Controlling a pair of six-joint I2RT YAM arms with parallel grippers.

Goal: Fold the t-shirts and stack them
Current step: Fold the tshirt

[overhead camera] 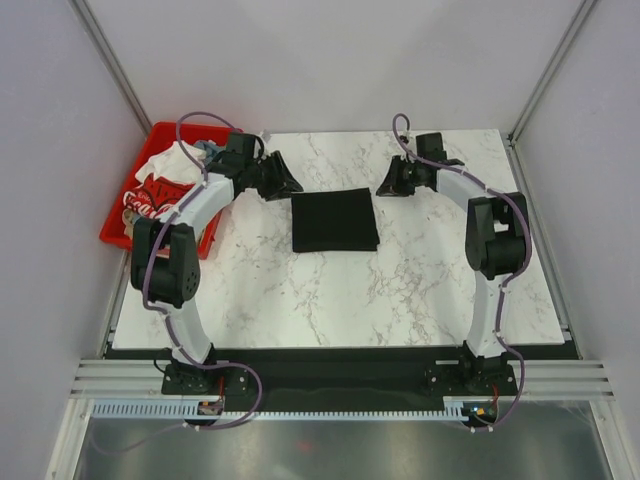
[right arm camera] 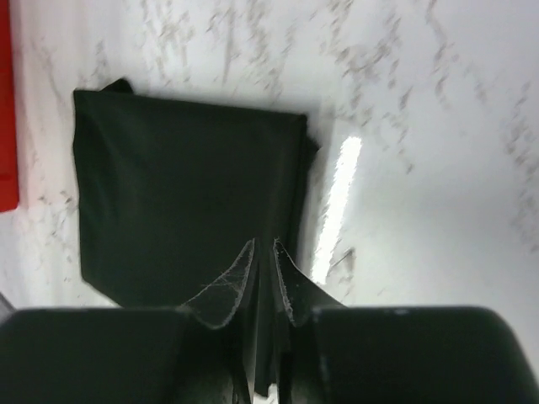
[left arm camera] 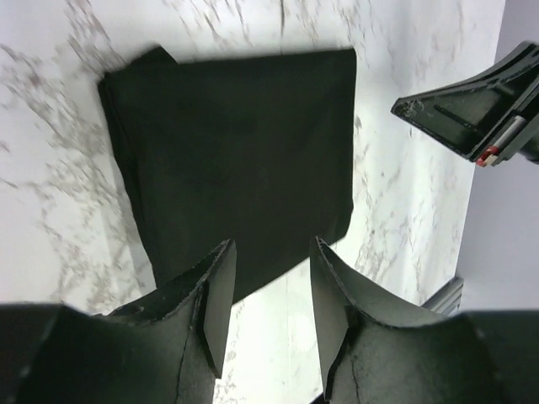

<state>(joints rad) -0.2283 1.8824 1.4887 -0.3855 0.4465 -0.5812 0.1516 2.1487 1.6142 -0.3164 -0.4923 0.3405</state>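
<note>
A black t-shirt (overhead camera: pixel 334 220) lies folded into a flat rectangle on the marble table (overhead camera: pixel 400 290). My left gripper (overhead camera: pixel 293 186) hovers just off its far left corner. In the left wrist view this gripper (left arm camera: pixel 274 244) is open with nothing between its fingers, and the black t-shirt (left arm camera: pixel 236 160) lies ahead of it. My right gripper (overhead camera: pixel 384 189) hangs off the shirt's far right corner, apart from the cloth. In the right wrist view this gripper (right arm camera: pixel 264 244) is all but shut, a thin slit between its fingers, with the black t-shirt (right arm camera: pixel 185 194) below and nothing held.
A red bin (overhead camera: pixel 112 228) stands at the table's left edge. It holds a white t-shirt (overhead camera: pixel 170 160), a red Coca-Cola t-shirt (overhead camera: pixel 155 195) and a grey-blue t-shirt (overhead camera: pixel 208 148). Grey walls close in the table on the left, the right and the far side.
</note>
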